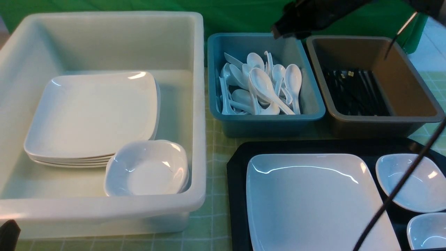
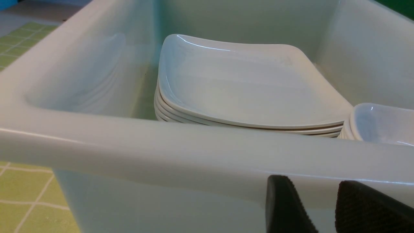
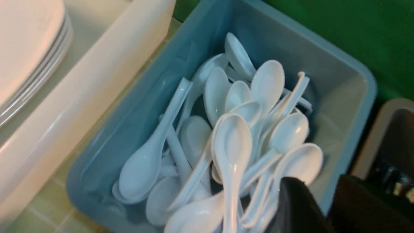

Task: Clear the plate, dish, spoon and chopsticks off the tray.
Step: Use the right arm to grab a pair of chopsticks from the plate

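The plate (image 1: 313, 198) and two dishes (image 1: 414, 181) were yet to be cleared from the tray (image 1: 237, 195), lower right. No spoon or chopsticks were seen there. The right pincer (image 3: 320, 184), over the blue tub (image 1: 216, 87), seemed narrow and empty; the left pincer (image 2: 315, 187) was held half wide, empty.

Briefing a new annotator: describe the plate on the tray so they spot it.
Find the black tray, front right. On its left part lies the plate: large, flat, square, alone, unlike the small deep dishes beside it or the stacked plates in the white tub.
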